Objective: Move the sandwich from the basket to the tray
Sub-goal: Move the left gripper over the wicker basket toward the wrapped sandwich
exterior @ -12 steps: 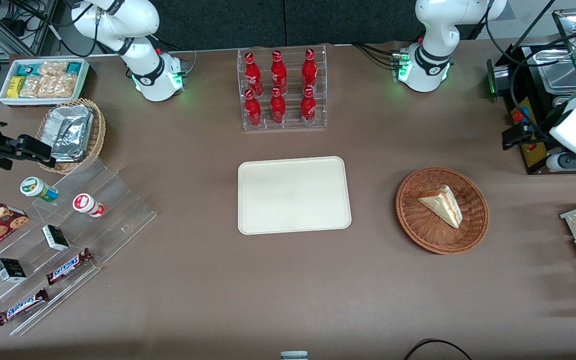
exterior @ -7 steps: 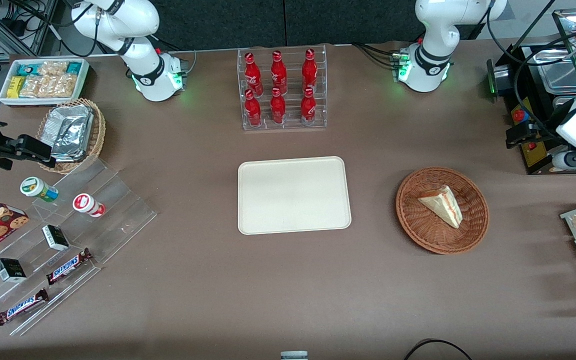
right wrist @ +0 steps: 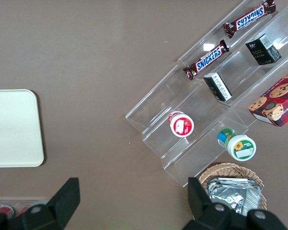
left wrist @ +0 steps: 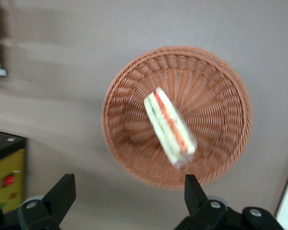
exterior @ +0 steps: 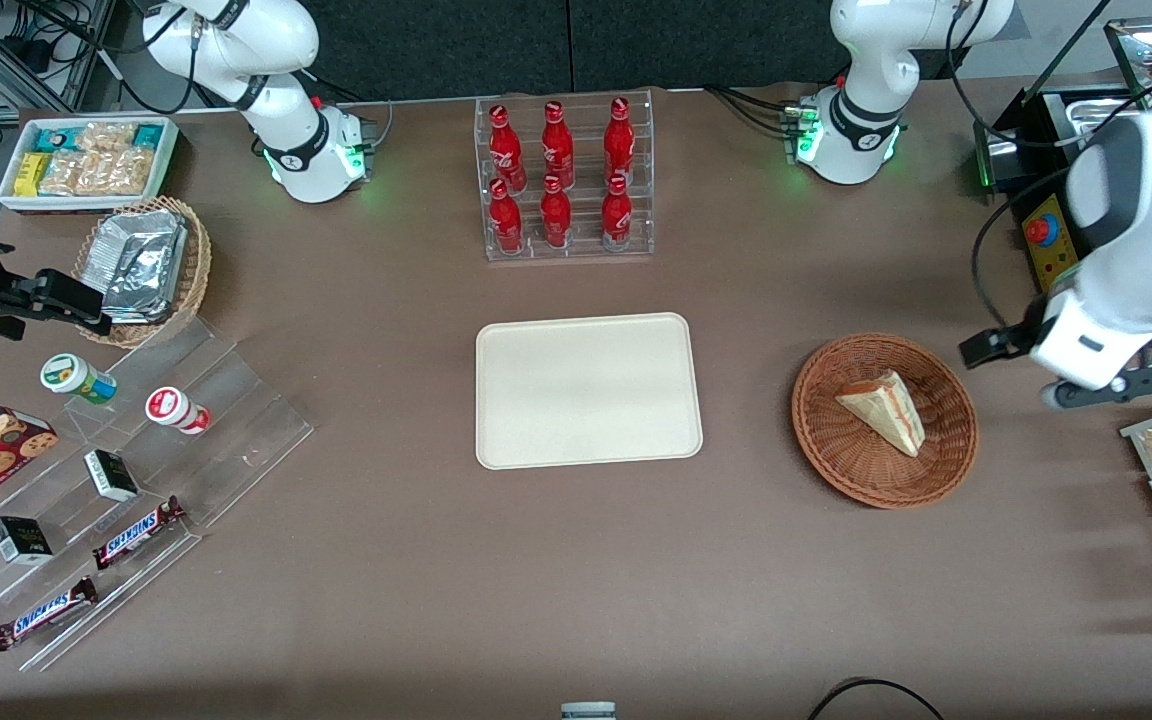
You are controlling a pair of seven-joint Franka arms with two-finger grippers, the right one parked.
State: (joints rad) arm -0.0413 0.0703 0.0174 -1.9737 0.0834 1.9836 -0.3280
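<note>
Sandwich (exterior: 884, 410) is lying in the reddish-brown wicker basket (exterior: 841, 460), nearest the front camera. Beside it, the cream tray (exterior: 588, 390) is sitting on the counter (exterior: 576, 560). Slightly farther, I am holding my end effector (left wrist: 127, 196) above the basket's edge, fingers (left wrist: 62, 194) spread wide, gripping nothing.

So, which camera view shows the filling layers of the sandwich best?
The left wrist view: the sandwich lies in the basket with its red and green layers facing up, beyond the open gripper fingers. The front view shows it smaller; the right wrist view does not show it.
</note>
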